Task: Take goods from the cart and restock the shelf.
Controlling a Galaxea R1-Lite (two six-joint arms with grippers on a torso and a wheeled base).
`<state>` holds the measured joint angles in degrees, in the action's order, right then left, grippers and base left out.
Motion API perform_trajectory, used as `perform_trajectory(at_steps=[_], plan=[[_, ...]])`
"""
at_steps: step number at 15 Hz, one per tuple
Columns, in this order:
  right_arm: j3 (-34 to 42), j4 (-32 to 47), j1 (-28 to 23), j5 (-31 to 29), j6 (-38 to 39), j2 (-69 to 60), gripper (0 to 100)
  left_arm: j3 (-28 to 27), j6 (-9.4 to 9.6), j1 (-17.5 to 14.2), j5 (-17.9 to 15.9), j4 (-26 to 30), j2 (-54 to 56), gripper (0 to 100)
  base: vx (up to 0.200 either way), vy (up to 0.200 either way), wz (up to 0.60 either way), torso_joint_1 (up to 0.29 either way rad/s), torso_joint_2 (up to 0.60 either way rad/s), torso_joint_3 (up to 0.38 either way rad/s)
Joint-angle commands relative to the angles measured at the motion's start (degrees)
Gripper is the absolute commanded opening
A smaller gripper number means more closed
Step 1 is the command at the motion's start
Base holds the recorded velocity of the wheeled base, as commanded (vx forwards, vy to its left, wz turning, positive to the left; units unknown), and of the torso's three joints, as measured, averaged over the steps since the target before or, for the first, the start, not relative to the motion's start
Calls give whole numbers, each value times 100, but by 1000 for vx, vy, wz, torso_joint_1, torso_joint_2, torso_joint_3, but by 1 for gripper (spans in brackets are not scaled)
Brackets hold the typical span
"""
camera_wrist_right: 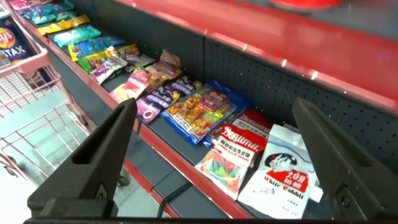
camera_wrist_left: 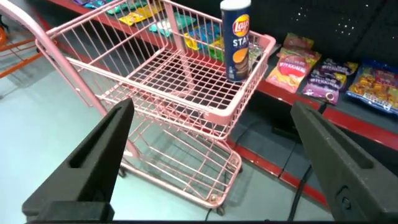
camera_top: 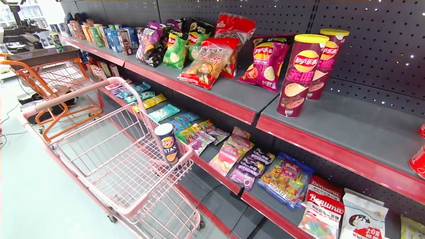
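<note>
A dark blue chip can (camera_top: 168, 143) with a white lid stands upright in the far corner of the pink cart's basket (camera_top: 109, 156), close to the shelf. In the left wrist view the same chip can (camera_wrist_left: 236, 40) is in the pink cart (camera_wrist_left: 180, 81), well beyond my left gripper (camera_wrist_left: 211, 165), which hangs open over the floor with nothing between its fingers. My right gripper (camera_wrist_right: 214, 162) is open too, in front of the lower shelf's snack bags (camera_wrist_right: 199, 112). Two purple chip cans (camera_top: 303, 74) stand on the upper shelf (camera_top: 332, 122).
An orange cart (camera_top: 54, 79) stands behind the pink one at the left. Snack bags and boxes fill the upper shelf's left part; grey shelf surface lies bare right of the purple cans. Red cans (camera_top: 419, 159) sit at the far right edge. A black cable (camera_top: 212, 194) runs under the shelf.
</note>
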<state>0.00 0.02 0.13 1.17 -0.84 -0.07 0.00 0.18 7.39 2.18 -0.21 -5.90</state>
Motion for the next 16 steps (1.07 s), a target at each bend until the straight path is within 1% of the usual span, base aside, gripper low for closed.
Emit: perform_trajectory(at_steps=[1,4,5,6,7,8,9,10,11,12,13,14,15,16], plan=[[0,-2,4,6,5,7,100,0,-1,8,2,-6,-16,100,0,0,0,-76,256,154],[0,-2,4,-3,14,7,100,-9,-18,35,-42,-50,10,100,0,0,0,-32,92,66],[0,-2,4,-3,14,7,100,-598,-133,87,-174,-120,-394,100,0,0,0,0,0,0],[0,-2,4,-3,14,7,100,-1934,-792,123,-148,-155,-1827,100,0,0,0,0,0,0],[0,-2,4,6,14,7,100,-3032,-1398,96,-130,-243,-2926,100,0,0,0,0,0,0],[0,-2,4,6,23,7,100,-3718,-1521,-62,-122,-410,-3901,100,0,0,0,0,0,0],[0,-2,4,6,31,7,100,-3911,-1460,-229,-148,-568,-4420,100,0,0,0,0,0,0],[0,-2,4,6,49,7,100,-3999,-1249,-352,-165,-1139,-5343,100,0,0,0,0,0,0],[0,-2,4,6,49,7,100,-3981,-1178,-361,-271,-1807,-6063,100,0,0,0,0,0,0],[0,-2,4,-3,49,7,100,-3937,-1134,-510,-666,-2713,-6969,100,0,0,0,0,0,0],[0,-2,4,-3,49,7,100,-3929,-976,-651,-1000,-3161,-7461,100,0,0,0,0,0,0],[0,-2,4,-3,58,7,100,-3902,-431,-774,-1396,-3539,-8120,100,0,0,0,0,0,0],[0,-2,4,-3,49,7,100,-3885,-185,-871,-1545,-3679,-8366,100,0,0,0,0,0,0],[0,-2,4,-3,49,7,100,-3841,184,-923,-1941,-3926,-8744,100,0,0,0,0,0,0]])
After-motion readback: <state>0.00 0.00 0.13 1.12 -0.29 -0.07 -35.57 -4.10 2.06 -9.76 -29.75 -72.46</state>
